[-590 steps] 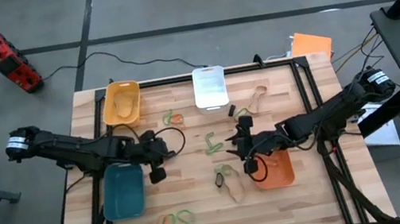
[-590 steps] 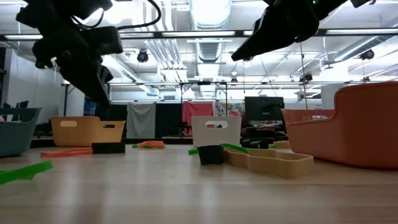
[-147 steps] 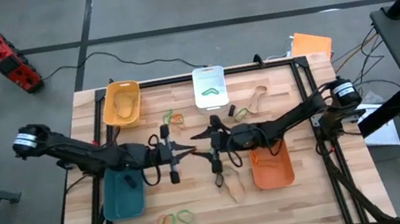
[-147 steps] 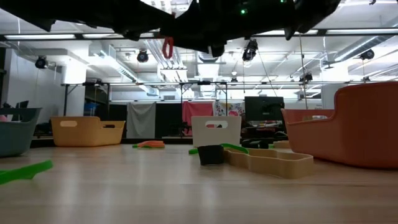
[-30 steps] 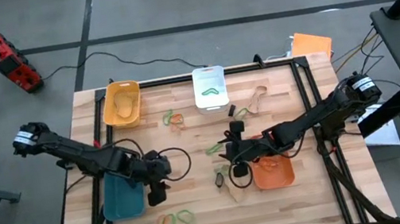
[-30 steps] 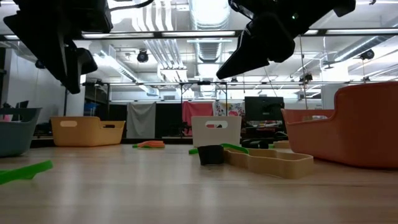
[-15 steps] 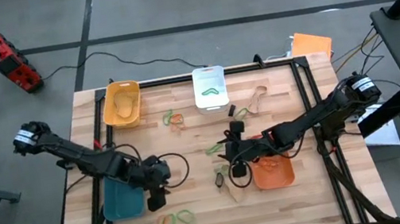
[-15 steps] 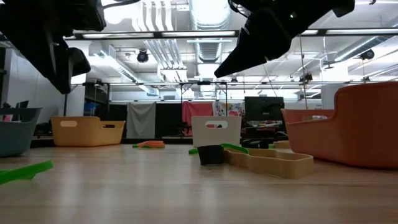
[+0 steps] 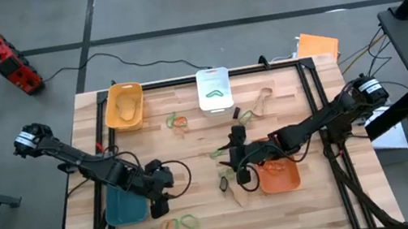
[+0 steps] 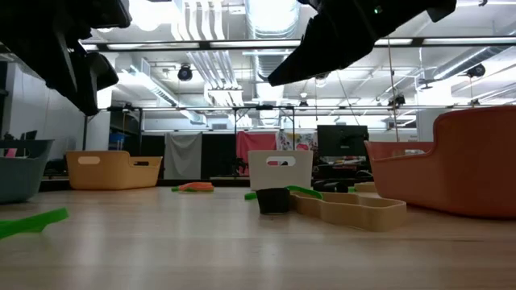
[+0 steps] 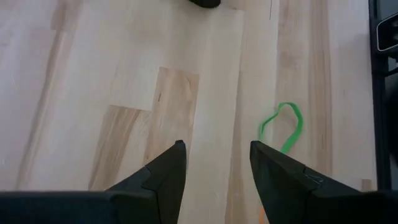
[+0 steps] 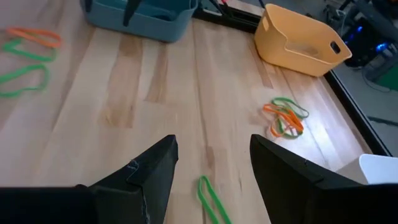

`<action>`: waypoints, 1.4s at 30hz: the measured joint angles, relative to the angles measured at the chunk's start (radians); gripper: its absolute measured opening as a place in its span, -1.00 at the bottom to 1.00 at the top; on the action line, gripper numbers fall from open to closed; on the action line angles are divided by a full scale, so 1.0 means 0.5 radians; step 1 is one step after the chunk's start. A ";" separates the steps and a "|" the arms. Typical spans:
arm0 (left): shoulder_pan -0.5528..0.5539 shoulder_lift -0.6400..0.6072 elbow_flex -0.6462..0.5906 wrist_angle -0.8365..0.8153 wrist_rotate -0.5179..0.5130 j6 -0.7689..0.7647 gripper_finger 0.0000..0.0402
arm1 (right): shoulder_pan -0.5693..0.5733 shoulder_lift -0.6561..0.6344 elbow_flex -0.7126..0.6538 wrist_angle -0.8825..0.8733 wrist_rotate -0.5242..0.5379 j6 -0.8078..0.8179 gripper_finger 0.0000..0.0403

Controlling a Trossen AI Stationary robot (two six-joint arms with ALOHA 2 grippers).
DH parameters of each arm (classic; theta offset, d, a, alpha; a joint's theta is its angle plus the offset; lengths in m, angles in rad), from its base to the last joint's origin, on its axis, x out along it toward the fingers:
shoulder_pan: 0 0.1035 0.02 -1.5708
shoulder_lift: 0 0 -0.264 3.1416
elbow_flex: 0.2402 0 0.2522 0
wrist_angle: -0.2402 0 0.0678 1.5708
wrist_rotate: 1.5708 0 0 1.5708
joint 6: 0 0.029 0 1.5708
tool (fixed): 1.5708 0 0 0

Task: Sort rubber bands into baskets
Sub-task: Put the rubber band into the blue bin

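Four baskets stand on the wooden table: yellow (image 9: 123, 107), white (image 9: 214, 90) with a green band in it, teal (image 9: 126, 202) and orange (image 9: 279, 175) with an orange band in it. Loose rubber bands lie about: a green and orange pair (image 9: 176, 121), a green one (image 9: 216, 152), a black one (image 9: 223, 184), a tan one (image 9: 238, 197) and a green and orange pile (image 9: 176, 226). My left gripper (image 11: 214, 149) is open and empty above the table beside the teal basket (image 9: 159, 206). My right gripper (image 12: 214, 143) is open and empty above the table's middle (image 9: 232, 161).
A tan band (image 9: 261, 101) and a small black band (image 9: 234, 114) lie near the white basket. In the low view the black band (image 10: 274, 200) and the tan band (image 10: 355, 211) lie mid-table, with the orange basket (image 10: 459, 161) at the right.
My left gripper has gone toward the table's near edge, alongside the teal basket and closer to the green and orange pile. My right gripper has shifted a little toward the table's left. My left gripper has opened, my right has stayed open, and both are empty.
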 joint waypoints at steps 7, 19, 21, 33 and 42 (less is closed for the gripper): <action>0.000 0.000 -0.026 0.001 -0.047 0.138 -0.19 | 0.001 0.000 -0.001 -0.001 0.000 0.132 -0.01; 0.003 0.000 -0.026 0.000 -0.109 0.347 -0.19 | 0.002 0.000 -0.001 -0.001 0.000 0.278 -0.01; 0.003 0.000 -0.026 0.000 -0.126 0.378 -0.19 | 0.005 0.000 -0.001 -0.001 0.000 0.292 -0.01; 0.020 -0.006 -0.026 -0.003 -0.162 0.488 -0.19 | 0.032 0.001 -0.001 -0.001 0.001 0.343 -0.01; 0.033 -0.007 -0.026 -0.001 -0.273 0.594 -0.19 | 0.031 0.001 -0.001 -0.002 0.001 0.396 -0.01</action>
